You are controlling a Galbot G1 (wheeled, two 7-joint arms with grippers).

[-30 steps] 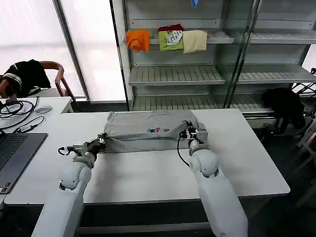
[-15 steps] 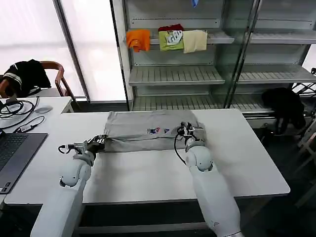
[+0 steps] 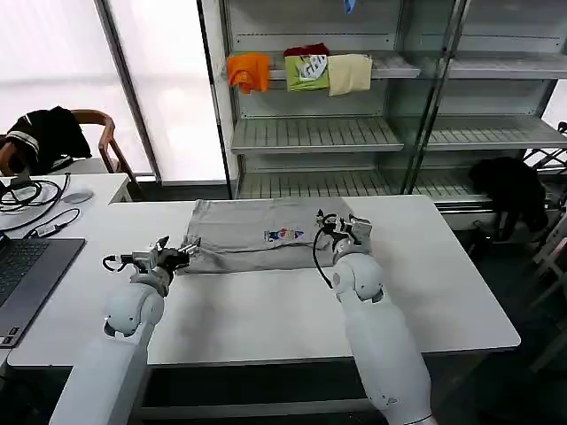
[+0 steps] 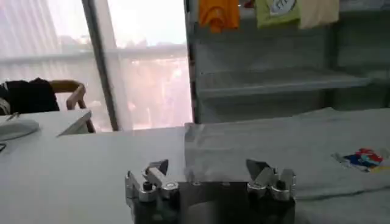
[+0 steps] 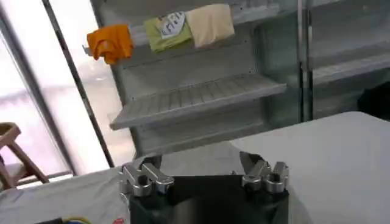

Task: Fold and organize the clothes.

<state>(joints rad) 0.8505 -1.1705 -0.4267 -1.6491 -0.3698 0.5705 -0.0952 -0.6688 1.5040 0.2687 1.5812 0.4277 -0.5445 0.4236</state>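
Glossy white rounded arms, black cables looping at wrists, grey metal fingertips with screws

White table [image 3: 266, 310] w/ folded grey T-shirt [image 3: 257, 235] on it.

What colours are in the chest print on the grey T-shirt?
Red and blue on the print of the light grey T-shirt; clearest in the left wrist view.

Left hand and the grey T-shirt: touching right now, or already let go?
Apart. In the left wrist view the left hand is open with nothing between its fingers, and the grey T-shirt lies on the table beyond them.
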